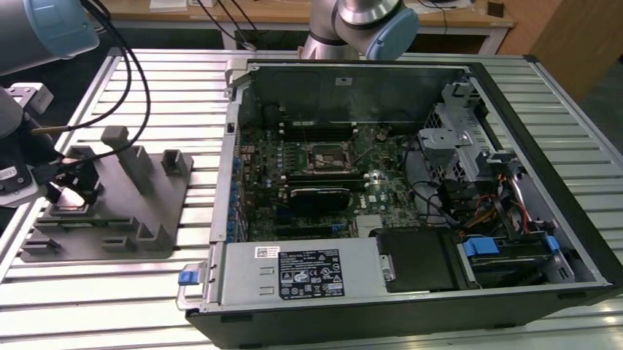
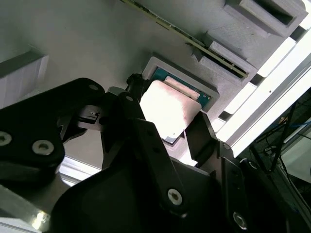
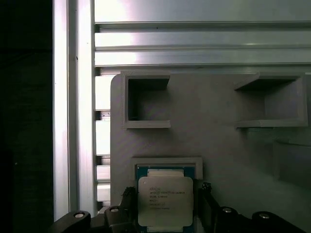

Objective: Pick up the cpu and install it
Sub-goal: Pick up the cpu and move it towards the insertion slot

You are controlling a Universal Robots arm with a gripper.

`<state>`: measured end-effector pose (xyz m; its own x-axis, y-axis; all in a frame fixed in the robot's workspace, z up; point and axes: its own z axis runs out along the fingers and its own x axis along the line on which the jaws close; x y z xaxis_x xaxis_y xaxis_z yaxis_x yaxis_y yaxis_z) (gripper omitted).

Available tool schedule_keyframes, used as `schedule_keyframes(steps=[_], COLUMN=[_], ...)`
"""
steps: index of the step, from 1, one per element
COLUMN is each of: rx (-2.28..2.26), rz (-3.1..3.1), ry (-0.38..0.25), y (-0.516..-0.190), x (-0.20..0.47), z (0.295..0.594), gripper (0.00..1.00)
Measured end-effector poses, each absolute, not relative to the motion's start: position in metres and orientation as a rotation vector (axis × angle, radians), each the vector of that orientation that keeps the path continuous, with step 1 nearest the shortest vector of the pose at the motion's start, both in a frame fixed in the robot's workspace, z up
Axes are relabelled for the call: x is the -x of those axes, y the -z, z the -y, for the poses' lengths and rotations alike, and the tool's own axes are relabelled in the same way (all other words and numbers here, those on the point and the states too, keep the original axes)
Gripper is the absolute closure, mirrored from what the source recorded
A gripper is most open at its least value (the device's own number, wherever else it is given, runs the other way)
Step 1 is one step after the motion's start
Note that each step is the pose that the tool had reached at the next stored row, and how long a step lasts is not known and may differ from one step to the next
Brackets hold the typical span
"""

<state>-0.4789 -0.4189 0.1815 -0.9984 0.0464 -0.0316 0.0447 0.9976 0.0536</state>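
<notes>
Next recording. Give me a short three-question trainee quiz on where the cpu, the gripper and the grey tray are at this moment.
1. True or false: the cpu lies inside the computer case.
2. The gripper is: A inside the case; B at the cpu; C beyond the case, on the exterior view's right.
3. Fill in: in the exterior view, the grey tray lies on that view's ____ of the case.
Key: 1 false, the cpu is in a recess of the grey tray; 2 B; 3 left.
</notes>
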Motion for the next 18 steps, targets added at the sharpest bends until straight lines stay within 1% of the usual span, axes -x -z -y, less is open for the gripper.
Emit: schedule_keyframes(steps=[18], rx=[-0.072], rz=[-3.129], ry=[-0.089], y=[-0.1816], x=[0.4784], z=[0.4183], gripper=[0.38])
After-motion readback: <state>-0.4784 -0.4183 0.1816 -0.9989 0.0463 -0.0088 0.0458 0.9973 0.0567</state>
